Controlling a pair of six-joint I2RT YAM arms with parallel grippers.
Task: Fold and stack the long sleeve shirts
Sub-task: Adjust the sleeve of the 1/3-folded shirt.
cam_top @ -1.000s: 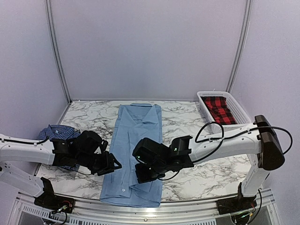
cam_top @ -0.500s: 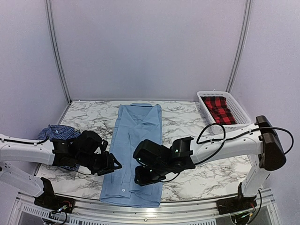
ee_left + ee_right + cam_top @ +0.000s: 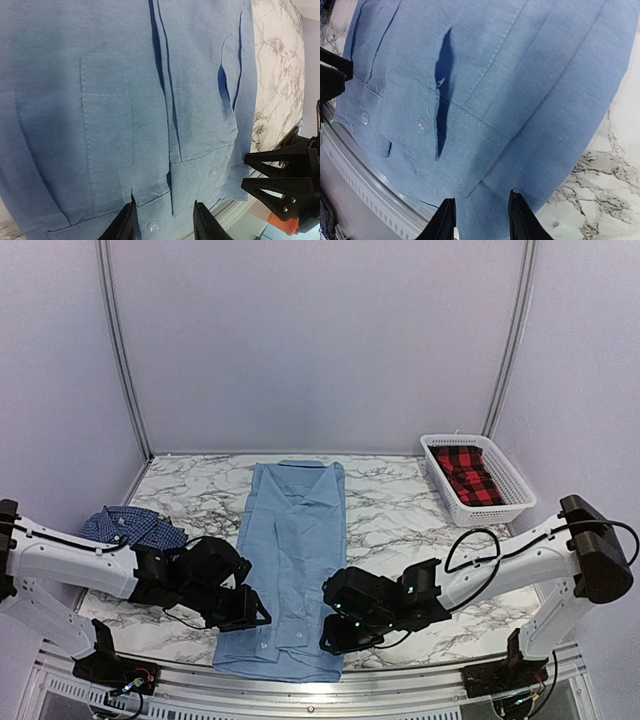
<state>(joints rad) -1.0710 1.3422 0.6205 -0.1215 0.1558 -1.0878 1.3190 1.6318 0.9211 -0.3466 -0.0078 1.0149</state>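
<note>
The light blue long sleeve shirt (image 3: 295, 530) lies flat down the middle of the marble table, sleeves folded in, cuffs at the near hem (image 3: 150, 100) (image 3: 520, 75). The dark blue checked shirt (image 3: 130, 525) sits crumpled at the left. My left gripper (image 3: 262, 618) (image 3: 162, 225) hovers low over the shirt's near left corner, jaws apart above a buttoned cuff, holding nothing. My right gripper (image 3: 332, 640) (image 3: 480, 222) stands open over the near right corner, with cloth beneath it and nothing pinched. Each wrist view shows the other gripper's black fingers at its edge.
A white basket (image 3: 490, 512) holding a red plaid cloth (image 3: 468, 472) stands at the back right. The table's metal front rail (image 3: 300, 690) runs just below the shirt's near hem. Purple walls close in the back and sides.
My right gripper has come off the middle of the shirt toward its near right corner and opened. The left gripper slid nearer, over the near left corner. The shirt lies as before.
</note>
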